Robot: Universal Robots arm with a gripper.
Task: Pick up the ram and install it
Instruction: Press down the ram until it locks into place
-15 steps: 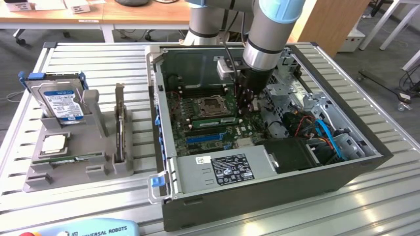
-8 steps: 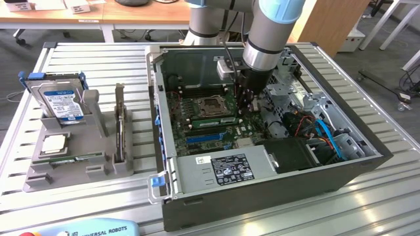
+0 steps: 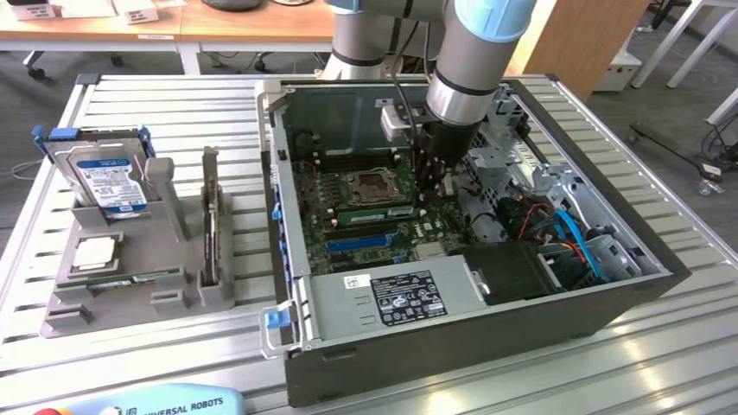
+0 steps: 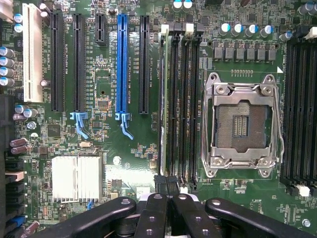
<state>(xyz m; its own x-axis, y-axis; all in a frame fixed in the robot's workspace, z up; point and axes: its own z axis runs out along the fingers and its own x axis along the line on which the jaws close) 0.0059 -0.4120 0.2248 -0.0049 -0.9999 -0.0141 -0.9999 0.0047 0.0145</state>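
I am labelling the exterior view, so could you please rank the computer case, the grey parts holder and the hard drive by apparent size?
1. Computer case, clearly largest.
2. Grey parts holder.
3. Hard drive, standing in the holder, smallest.

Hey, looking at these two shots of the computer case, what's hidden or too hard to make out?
- Whether a ram stick sits fully in the memory slots: wrist view, the dark slots run together.
- The pincer tip: exterior view, the arm and case parts hide it.
- The text on the power supply label: exterior view, too small.
- The orange-and-blue pendant: exterior view, cut off by the bottom edge.
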